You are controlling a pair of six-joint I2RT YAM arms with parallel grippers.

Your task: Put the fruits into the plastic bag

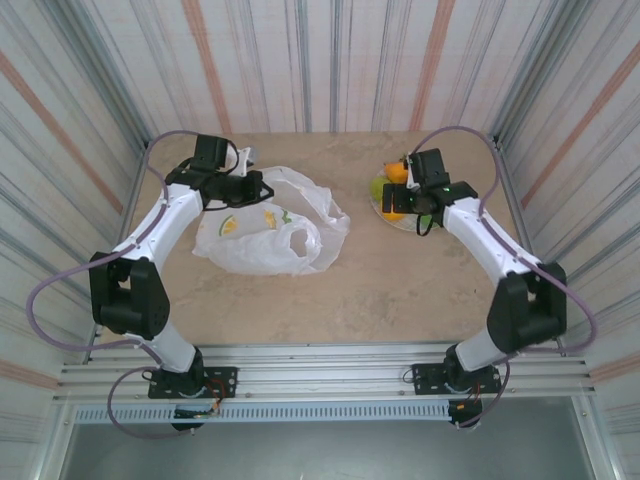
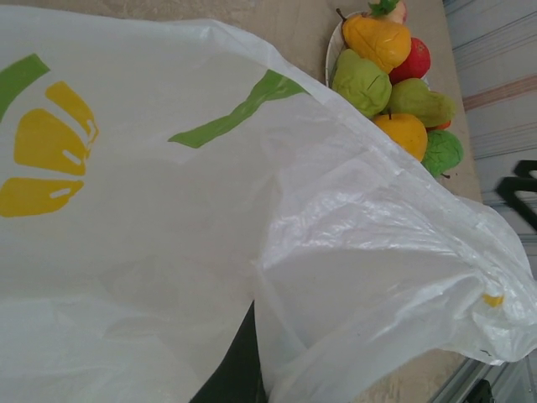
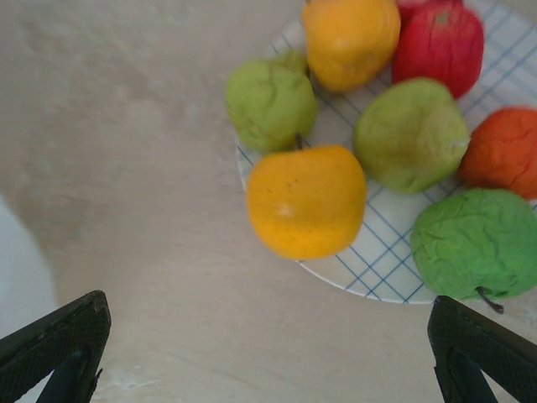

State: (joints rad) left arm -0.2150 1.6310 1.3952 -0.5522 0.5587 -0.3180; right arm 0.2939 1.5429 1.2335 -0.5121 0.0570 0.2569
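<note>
I'm holding my right fingers [image 3: 52,353] wide apart, grasping nothing, at the bottom corners; the fruits [image 3: 306,201] are sitting on the plate [image 3: 382,267] just above. My left fingers [image 2: 237,369] are clenching the plastic bag [image 1: 270,238].

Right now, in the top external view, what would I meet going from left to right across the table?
Left arm's elbow → plastic bag → fruits on the plate → right arm's elbow.
</note>
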